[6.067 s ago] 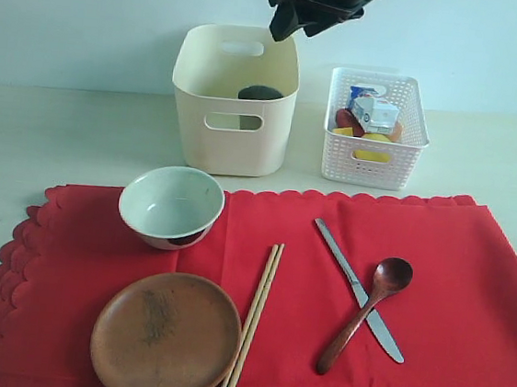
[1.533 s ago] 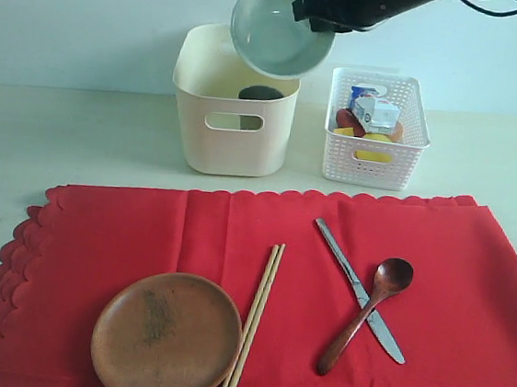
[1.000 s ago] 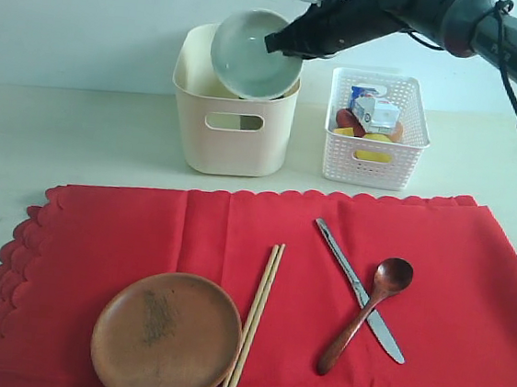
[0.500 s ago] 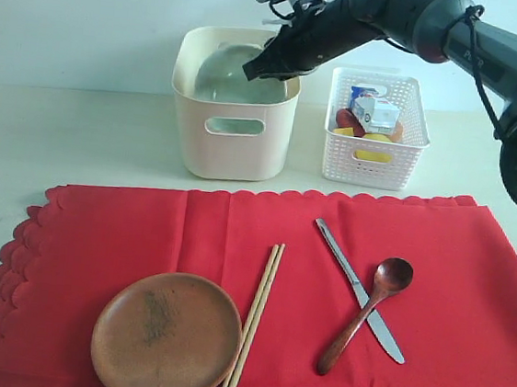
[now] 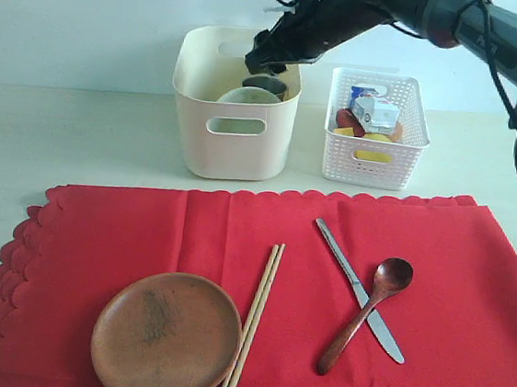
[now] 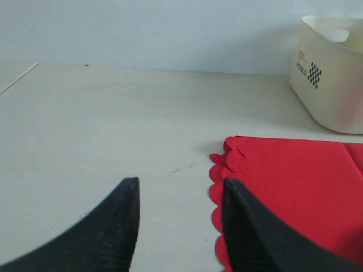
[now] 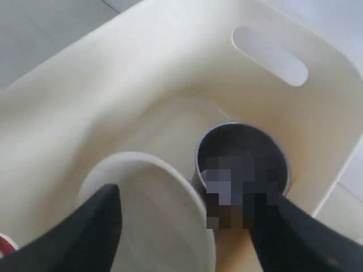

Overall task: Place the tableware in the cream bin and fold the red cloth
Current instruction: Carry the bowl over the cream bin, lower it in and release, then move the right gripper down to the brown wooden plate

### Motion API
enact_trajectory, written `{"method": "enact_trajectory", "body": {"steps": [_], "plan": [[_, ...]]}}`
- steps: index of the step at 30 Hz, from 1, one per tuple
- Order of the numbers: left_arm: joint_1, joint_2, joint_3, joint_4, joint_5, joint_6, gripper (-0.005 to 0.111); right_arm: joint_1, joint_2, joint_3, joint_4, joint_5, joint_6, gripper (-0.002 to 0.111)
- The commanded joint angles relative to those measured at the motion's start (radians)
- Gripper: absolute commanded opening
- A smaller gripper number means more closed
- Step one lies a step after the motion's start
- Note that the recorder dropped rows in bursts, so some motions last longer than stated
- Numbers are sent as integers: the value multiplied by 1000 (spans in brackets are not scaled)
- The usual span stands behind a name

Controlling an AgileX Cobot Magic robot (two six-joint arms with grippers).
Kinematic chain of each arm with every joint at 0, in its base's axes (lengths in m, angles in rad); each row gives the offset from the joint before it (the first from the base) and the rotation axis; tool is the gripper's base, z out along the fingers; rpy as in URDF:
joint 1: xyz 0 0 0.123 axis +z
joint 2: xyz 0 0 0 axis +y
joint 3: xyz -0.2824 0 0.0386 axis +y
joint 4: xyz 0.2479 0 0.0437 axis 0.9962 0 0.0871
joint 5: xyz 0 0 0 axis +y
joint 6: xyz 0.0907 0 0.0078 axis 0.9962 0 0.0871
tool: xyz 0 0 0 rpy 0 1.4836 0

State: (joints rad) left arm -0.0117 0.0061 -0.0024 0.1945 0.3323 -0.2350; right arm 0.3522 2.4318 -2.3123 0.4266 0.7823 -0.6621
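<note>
My right gripper (image 5: 265,60) hangs open just above the cream bin (image 5: 229,144). In the right wrist view its fingers stand apart (image 7: 190,195) over the pale bowl (image 7: 147,209), which lies free inside the bin (image 7: 170,68) beside the steel cup (image 7: 241,153). The bowl (image 5: 247,96) and cup (image 5: 266,83) show over the bin's rim. On the red cloth (image 5: 470,290) lie the wooden plate (image 5: 167,336), chopsticks (image 5: 252,327), knife (image 5: 359,290) and dark spoon (image 5: 366,313). My left gripper (image 6: 180,182) is open and empty, well above the table, with the cloth's scalloped edge (image 6: 283,181) in its view.
A white lattice basket (image 5: 375,127) with food items stands right of the cream bin. The spoon lies across the knife. The cream bin (image 6: 332,73) also shows at the far edge of the left wrist view.
My right gripper brought the bowl down into the cream bin and opened. The bowl now rests in the bin, free of the fingers. The left gripper has not moved.
</note>
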Motion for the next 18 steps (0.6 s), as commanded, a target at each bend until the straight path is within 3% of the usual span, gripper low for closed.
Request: {"method": "enact_trajectory", "body": {"steps": [1,18], "plan": [[3,-6,2,1,-6,-5,45,2,-79,-9,-3,43,12,62],[3,-6,2,1,-6,-5,45,0,-225,-9,-9,429,101,62]]}}
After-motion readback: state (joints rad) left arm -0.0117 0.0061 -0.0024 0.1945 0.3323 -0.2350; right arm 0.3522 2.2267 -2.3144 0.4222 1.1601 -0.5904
